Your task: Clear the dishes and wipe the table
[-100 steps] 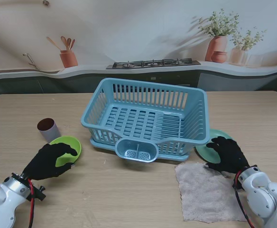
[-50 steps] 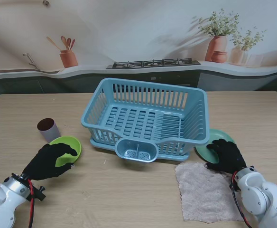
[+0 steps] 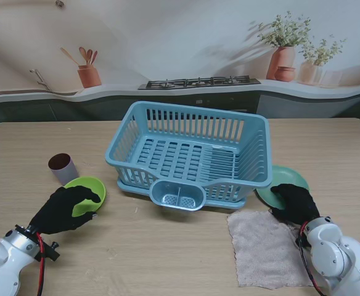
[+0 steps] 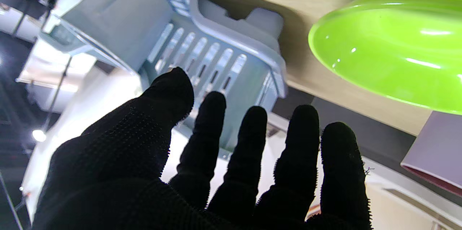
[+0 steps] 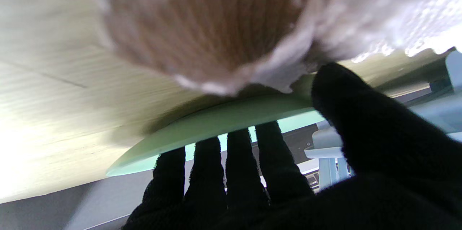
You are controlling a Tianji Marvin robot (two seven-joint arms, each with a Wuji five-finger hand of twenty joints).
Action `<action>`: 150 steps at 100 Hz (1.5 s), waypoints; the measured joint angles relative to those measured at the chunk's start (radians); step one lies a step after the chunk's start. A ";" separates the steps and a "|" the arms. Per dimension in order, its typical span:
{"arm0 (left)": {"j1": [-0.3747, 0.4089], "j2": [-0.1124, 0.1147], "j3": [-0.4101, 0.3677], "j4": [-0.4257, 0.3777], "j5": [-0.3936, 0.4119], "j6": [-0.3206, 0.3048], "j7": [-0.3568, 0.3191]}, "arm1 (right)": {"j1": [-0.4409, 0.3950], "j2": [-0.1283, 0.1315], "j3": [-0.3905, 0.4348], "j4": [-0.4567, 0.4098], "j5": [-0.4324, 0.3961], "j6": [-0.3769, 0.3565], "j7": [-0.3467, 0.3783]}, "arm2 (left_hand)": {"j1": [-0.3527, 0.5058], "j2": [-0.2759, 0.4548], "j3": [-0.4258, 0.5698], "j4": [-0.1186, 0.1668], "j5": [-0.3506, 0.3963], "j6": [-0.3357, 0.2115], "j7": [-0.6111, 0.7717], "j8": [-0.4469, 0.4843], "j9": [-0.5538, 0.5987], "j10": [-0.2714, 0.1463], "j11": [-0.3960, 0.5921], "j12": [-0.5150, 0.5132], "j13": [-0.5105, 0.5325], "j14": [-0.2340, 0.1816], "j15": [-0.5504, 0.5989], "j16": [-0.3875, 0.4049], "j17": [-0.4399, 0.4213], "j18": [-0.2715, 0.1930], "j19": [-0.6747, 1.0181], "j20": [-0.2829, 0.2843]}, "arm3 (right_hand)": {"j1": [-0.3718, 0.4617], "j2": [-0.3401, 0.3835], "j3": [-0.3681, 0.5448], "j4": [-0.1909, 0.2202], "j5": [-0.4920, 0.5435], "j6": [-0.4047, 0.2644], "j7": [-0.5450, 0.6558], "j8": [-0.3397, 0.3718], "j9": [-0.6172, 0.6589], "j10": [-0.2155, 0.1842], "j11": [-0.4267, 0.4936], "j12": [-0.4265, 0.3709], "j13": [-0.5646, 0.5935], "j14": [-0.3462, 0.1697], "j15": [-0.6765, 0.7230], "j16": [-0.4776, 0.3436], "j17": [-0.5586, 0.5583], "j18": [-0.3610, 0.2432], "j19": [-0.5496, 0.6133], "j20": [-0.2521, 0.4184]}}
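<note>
Black-gloved right hand (image 3: 297, 202) rests on the near edge of a pale green plate (image 3: 289, 179). In the right wrist view, four fingers (image 5: 238, 157) reach over the plate's (image 5: 216, 121) rim and the thumb presses at the rim from the other side, close by the corner of the cloth (image 5: 216, 27); a loose pinch on the rim, with the plate lying on the bench (image 3: 180, 253). The plate sits just right of the blue dish rack (image 3: 192, 154), partly tucked beside its corner.

Left hand (image 3: 61, 209) hovers at the near side of a lime green bowl (image 3: 89, 188), fingers curved over its rim. In the left wrist view the fingers (image 4: 252, 143) are spread and apart, holding nothing, and the bowl (image 4: 389, 38) is close to the fingertips; whether they touch it cannot be told.

Dish rack: slatted basket, nothing in it. Small cutlery cup (image 3: 177, 197) on its near side, nothing visible in it.

Bowl: nothing visible inside. A mauve cup (image 3: 63, 168) stands just beyond the bowl, dark inside, contents not discernible.

Beige cloth (image 3: 266, 250) lies flat on the bench, nearer to me than the plate, far right corner under the right hand.
</note>
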 measured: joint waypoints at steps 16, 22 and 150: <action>0.000 0.000 0.000 0.000 -0.002 0.001 -0.001 | -0.004 -0.003 0.000 -0.010 0.005 0.023 -0.001 | 0.000 0.001 -0.011 0.000 0.000 0.000 0.000 0.000 0.000 0.000 -0.001 0.000 0.000 0.000 0.000 0.000 0.000 0.000 0.000 0.000 | 0.148 0.043 -0.013 0.000 0.020 0.021 -0.001 -0.021 0.028 -0.001 -0.001 -0.001 0.029 0.000 0.033 -0.006 0.016 0.014 0.033 -0.029; 0.000 0.000 0.000 0.000 -0.002 0.001 -0.001 | -0.005 -0.003 0.000 -0.013 0.011 0.030 -0.001 | 0.000 0.001 -0.012 0.000 0.000 0.000 0.000 0.000 0.000 0.000 -0.002 0.000 0.000 0.000 -0.001 0.000 0.000 0.000 0.000 0.000 | 0.172 0.043 -0.006 0.000 0.024 0.025 0.000 -0.026 0.032 0.000 -0.001 -0.001 0.036 0.000 0.035 -0.008 0.014 0.022 0.050 -0.058; 0.000 -0.001 0.002 0.001 -0.006 0.005 0.004 | -0.013 -0.022 0.090 -0.036 -0.059 -0.106 -0.191 | 0.011 0.053 -0.097 0.000 0.000 0.000 0.000 0.000 0.000 0.000 -0.007 0.000 0.000 -0.001 -0.012 0.000 -0.011 -0.002 -0.001 -0.001 | 0.327 0.038 0.209 -0.087 0.412 0.107 0.038 -0.059 0.506 0.192 0.030 0.013 0.539 0.256 0.138 0.010 0.455 0.342 0.485 -0.525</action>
